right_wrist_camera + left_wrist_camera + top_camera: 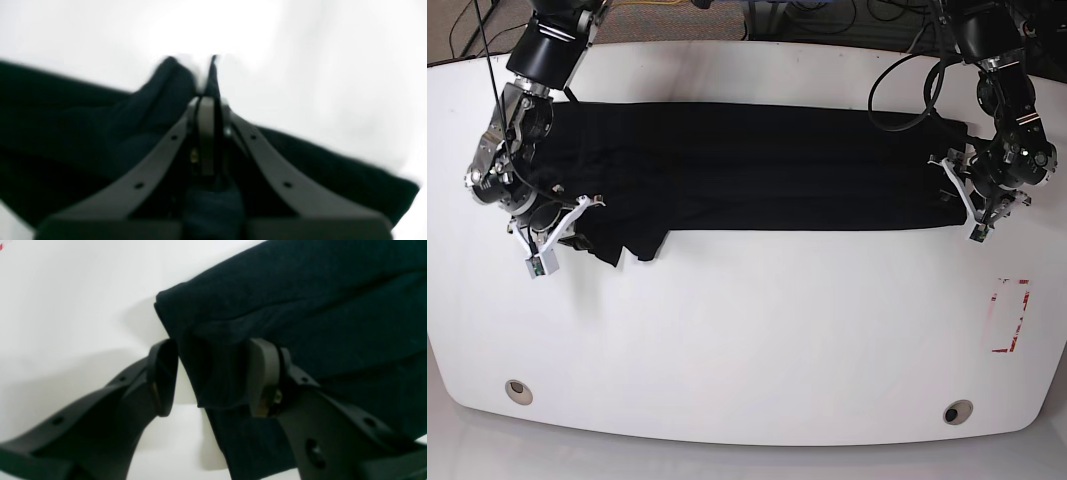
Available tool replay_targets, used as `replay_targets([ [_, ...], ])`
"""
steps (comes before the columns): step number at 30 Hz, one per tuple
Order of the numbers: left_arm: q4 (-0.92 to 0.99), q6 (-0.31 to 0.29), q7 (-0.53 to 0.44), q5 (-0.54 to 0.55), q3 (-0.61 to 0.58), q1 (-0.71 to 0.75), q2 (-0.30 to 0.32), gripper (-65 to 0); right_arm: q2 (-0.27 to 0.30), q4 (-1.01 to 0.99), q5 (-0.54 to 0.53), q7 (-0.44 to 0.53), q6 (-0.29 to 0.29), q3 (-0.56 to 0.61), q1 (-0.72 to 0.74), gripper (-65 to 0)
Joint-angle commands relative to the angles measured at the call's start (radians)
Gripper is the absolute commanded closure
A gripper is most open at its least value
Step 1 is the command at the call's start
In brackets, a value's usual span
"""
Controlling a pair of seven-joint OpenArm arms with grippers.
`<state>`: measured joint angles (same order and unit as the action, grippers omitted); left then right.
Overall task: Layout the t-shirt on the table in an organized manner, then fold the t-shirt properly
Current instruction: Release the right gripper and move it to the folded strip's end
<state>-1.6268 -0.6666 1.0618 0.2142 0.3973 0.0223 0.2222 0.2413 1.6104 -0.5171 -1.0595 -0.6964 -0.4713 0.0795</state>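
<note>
The black t-shirt (757, 170) lies folded into a long band across the far half of the white table (757, 330). My right gripper (577, 225) is at the band's left end. In the right wrist view it (207, 100) is shut on a pinch of the t-shirt (160, 100), and cloth sticks up past the tips. My left gripper (955, 190) is at the band's right end. In the left wrist view it (213, 376) stands open astride a corner of the t-shirt (300, 306). The cloth touches the right pad (263, 373), and a gap shows beside the left finger (163, 376).
A red-marked rectangle (1010, 315) sits near the table's right edge. Two round grommet holes (518, 390) (957, 411) are near the front edge. Cables hang behind the left arm at the back right. A loose flap of cloth (642, 240) juts out by the right gripper.
</note>
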Motion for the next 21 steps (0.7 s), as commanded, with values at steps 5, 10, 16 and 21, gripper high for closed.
replay_targets([
  [5,-0.016,0.001,-0.013,0.008,0.002,-0.012,0.013,-31.2,0.022,0.118,-0.117,0.014,-0.002,-0.004,-0.105,-1.1],
  [10,-0.016,0.001,-0.013,0.008,0.002,-0.011,0.013,-31.2,0.023,0.181,-0.191,0.014,-0.002,-0.004,-0.198,-1.1],
  [16,-0.016,0.001,-0.013,0.008,0.001,0.005,0.013,-31.2,0.023,0.232,-0.225,0.014,-0.002,0.001,-0.291,-1.3],
  [21,-0.016,0.005,-0.013,0.008,0.001,0.006,0.013,-31.2,0.023,0.233,-0.225,0.014,-0.002,0.001,-0.341,-1.4],
])
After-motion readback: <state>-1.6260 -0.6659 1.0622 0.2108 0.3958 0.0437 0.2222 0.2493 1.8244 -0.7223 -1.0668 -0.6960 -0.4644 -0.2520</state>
